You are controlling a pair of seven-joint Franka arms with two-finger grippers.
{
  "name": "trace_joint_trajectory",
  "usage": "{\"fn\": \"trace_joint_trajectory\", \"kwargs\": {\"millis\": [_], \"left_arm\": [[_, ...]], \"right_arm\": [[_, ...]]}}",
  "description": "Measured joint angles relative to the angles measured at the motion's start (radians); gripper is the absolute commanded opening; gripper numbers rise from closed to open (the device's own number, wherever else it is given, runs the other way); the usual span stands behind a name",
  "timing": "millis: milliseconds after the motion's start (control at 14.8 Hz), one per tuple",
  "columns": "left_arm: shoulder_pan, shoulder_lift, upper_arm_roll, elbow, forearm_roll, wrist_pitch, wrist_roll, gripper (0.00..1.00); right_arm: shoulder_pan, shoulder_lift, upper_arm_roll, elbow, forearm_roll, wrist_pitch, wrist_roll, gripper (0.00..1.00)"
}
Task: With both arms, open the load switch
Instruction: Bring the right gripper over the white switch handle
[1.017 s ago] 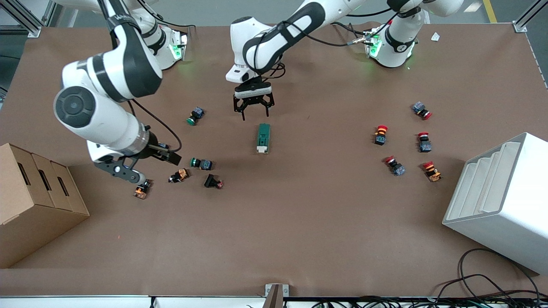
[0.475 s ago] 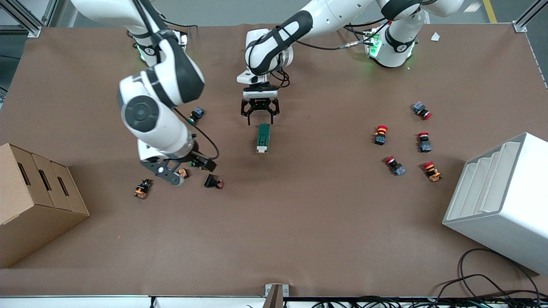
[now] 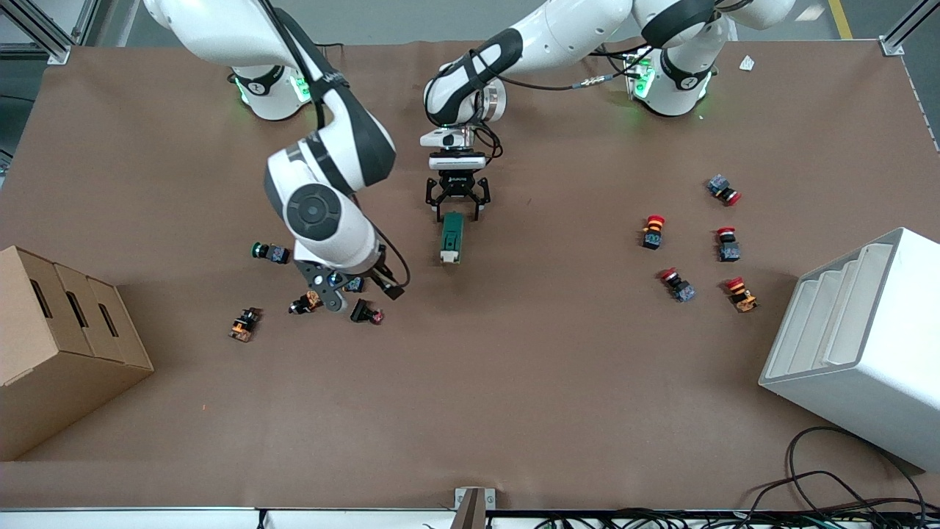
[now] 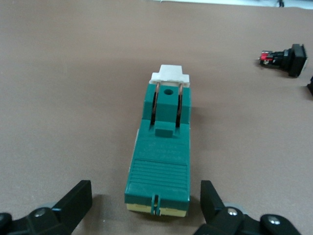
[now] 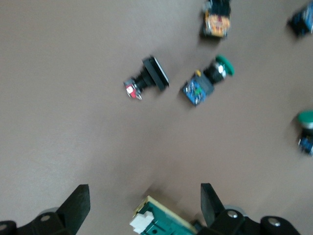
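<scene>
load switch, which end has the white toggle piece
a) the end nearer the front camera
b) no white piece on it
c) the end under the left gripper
a: in the front view the load switch shows its white end lowest, nearer the camera, while the open left gripper straddles its green end toward the bases.

1 load switch (image 3: 451,236), 11 push buttons (image 3: 653,231), 2 boxes (image 3: 66,345).

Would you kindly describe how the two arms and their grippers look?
Both arms are glossy white with black joint bands, and thin black cables run along them. The bases glow green. The left gripper and right gripper are black claw-like two-finger units; grey screws show on the fingers in the wrist views.
</scene>
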Motion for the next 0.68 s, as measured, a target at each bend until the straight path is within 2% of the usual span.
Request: {"fn": "trace_joint_trajectory", "kwargs": {"millis": [339,678], "left_arm": [[-0.025,0.015,0.003,-0.002,0.039,-0.048,0.000,0.98],[-0.055,0.017,0.030,-0.005,0.059,-0.061,-0.001,0.98]], "right_arm": [[0.063,0.110,0.000,0.024,0.027,0.006,0.253,1.00],[0.115,0.183,0.000,0.043,0.042,0.013,0.350,1.00]]}}
